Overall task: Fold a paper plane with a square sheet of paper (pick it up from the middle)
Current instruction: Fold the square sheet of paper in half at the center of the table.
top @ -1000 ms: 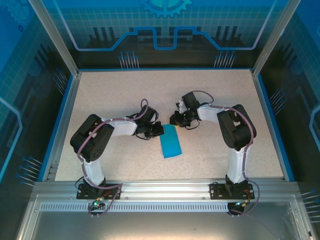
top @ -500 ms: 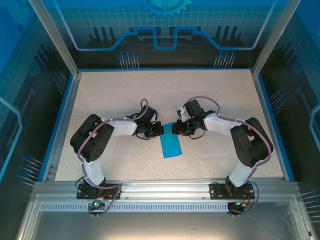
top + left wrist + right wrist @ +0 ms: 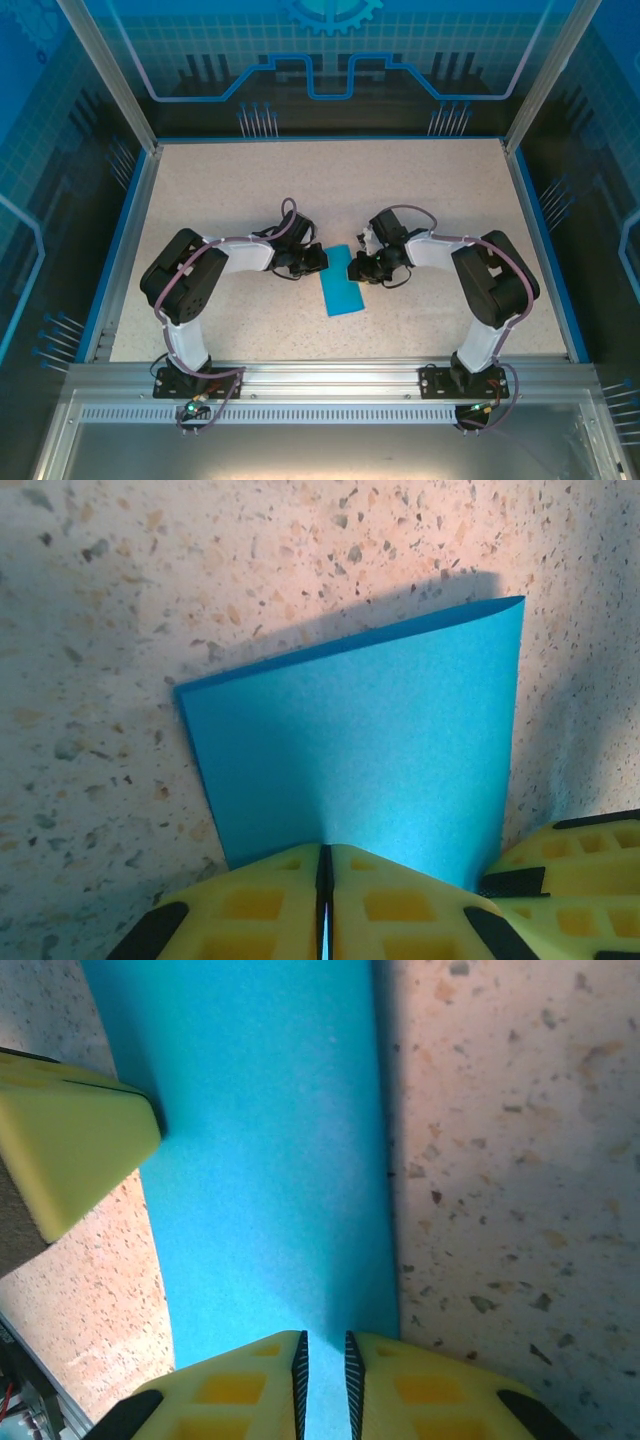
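Jaws of the left gripper [image 3: 318,258] are pressed together, pads meeting in a hairline seam, with the edge of the blue sheet of paper [image 3: 340,285] running in between them in the left wrist view, so it has the sheet pinched at that edge. Jaws of the right gripper [image 3: 352,265] are almost closed, with a thin slit between the yellow pads and blue showing in the slit; cannot tell if it actually grips the sheet or just sits on it. The sheet is bright blue, plain and thin, and now reads as a narrow rectangle, longer than wide and slightly angled, lying near the middle of the speckled table [image 3: 430,190]. Its far end sits between the two grippers, its near end points toward the arm bases. Left wrist view: left gripper [image 3: 324,852] at the bottom, sheet [image 3: 370,740] fanning away from it with sharp corners, a layered edge along the far side and a shadow behind it on the table; the right gripper's pads [image 3: 570,865] touch the sheet's right edge. Right wrist view: right gripper [image 3: 323,1338] at the bottom, sheet [image 3: 270,1160] running straight up the frame, and the left gripper's pad [image 3: 70,1150] touching its left edge.
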`<act>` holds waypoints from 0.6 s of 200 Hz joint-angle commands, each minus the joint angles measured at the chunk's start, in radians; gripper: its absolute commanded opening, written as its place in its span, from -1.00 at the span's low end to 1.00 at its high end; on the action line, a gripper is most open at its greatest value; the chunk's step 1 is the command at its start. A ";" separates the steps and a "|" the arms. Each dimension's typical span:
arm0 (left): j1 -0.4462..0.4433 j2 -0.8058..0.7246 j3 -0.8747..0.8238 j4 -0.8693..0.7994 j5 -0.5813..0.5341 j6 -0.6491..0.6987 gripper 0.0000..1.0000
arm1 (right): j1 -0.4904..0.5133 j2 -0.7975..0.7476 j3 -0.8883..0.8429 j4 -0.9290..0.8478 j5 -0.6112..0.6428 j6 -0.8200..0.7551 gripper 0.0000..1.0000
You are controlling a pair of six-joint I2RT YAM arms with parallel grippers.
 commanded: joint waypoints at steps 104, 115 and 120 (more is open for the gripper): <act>-0.041 0.074 0.207 0.051 0.125 -0.070 -0.68 | -0.029 0.027 -0.061 0.034 -0.031 -0.020 -0.69; -0.041 0.096 0.225 0.056 0.125 -0.075 -0.71 | -0.030 0.027 -0.063 0.036 -0.034 -0.020 -0.70; -0.042 0.109 0.233 0.054 0.123 -0.077 -0.72 | -0.031 0.026 -0.065 0.038 -0.034 -0.020 -0.69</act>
